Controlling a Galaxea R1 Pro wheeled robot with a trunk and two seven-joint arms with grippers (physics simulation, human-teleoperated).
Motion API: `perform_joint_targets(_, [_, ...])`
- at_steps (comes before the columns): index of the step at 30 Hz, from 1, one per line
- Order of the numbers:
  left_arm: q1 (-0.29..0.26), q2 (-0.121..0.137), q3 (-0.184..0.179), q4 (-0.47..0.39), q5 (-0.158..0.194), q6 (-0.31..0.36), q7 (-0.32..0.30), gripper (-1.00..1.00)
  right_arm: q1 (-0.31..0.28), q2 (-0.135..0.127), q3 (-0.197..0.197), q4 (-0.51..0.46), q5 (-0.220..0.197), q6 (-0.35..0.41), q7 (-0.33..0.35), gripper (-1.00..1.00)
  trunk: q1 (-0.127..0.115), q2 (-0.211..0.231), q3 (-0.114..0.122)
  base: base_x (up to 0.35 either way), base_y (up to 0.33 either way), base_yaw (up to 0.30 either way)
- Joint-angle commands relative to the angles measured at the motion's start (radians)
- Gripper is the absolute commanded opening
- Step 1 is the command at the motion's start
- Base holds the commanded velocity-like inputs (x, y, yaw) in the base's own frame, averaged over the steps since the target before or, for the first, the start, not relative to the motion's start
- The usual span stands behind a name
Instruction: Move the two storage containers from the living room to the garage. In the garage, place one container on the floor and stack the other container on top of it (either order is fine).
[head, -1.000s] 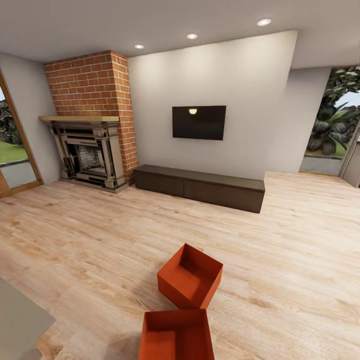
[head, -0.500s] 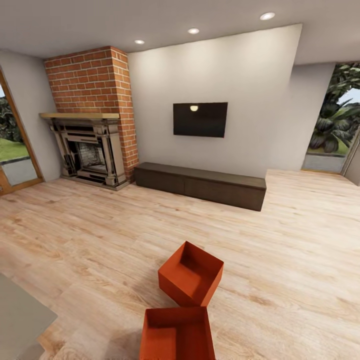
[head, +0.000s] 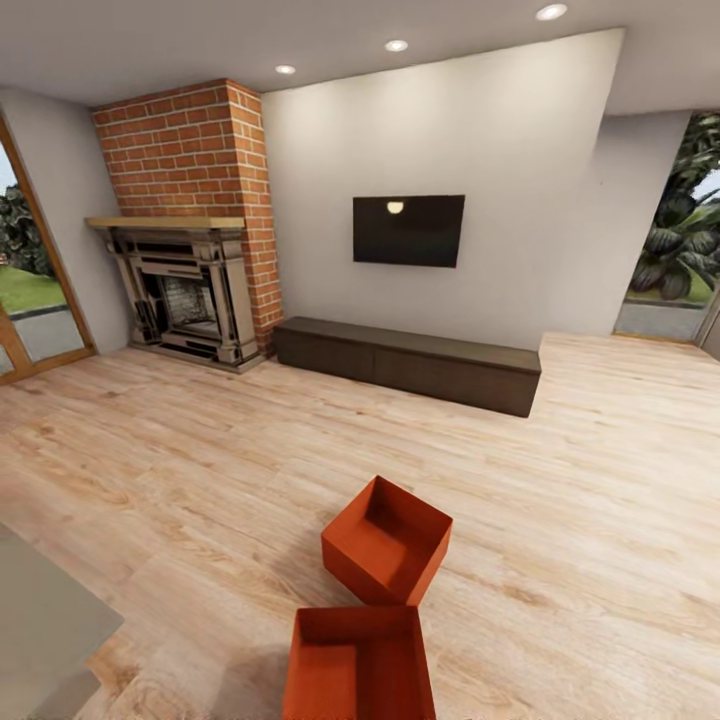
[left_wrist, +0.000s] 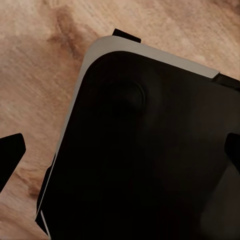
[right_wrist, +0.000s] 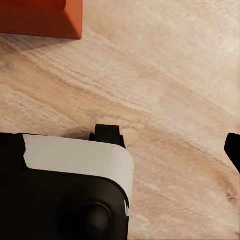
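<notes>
The nearer storage container (head: 360, 665) sits on the wood-plank floor (head: 200, 480) right at the robot's base, its open top facing up and its near end cut off by the head view's lower edge. The second storage container (head: 386, 541) lies just beyond it, turned at an angle, one corner close to or touching the first; which, I cannot tell. In the right wrist view, a corner of an orange-red wall (right_wrist: 40, 17) shows above the planks, near the robot's dark base. Whether either claw is spread or pressed together, I cannot tell; only dark finger edges show at the wrist frames' borders.

Farther off stand the low dark cabinet (head: 410, 365), the black TV (head: 408, 230) and the brick fireplace (head: 185, 290), so this is the living room.

The step in hand looks like the approach for the first pickup. Next, the arms likely need to reach down and grip a container's walls.
</notes>
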Motion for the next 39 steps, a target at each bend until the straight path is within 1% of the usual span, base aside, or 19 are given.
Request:
perform_joint_targets(1, [0.0,0.0,0.002,0.0,0.003,-0.002,0.0,1.0,-0.001,0.0,0.006,0.003,0.005,-0.004,-0.004,1.0,0.0,0.0,-0.003,0.0,0.0,0.027])
perform_joint_targets(16, [0.0,0.0,0.003,0.0,0.003,-0.002,0.0,1.0,-0.001,0.0,0.004,0.004,0.004,0.009,-0.004,1.0,0.0,0.0,-0.027,0.0,0.0,0.002])
perform_joint_targets(39, [0.0,0.0,0.002,0.0,0.003,-0.002,0.0,1.0,-0.001,-0.002,0.004,0.004,0.004,0.001,0.006,1.0,0.0,0.0,-0.064,0.0,0.0,0.0])
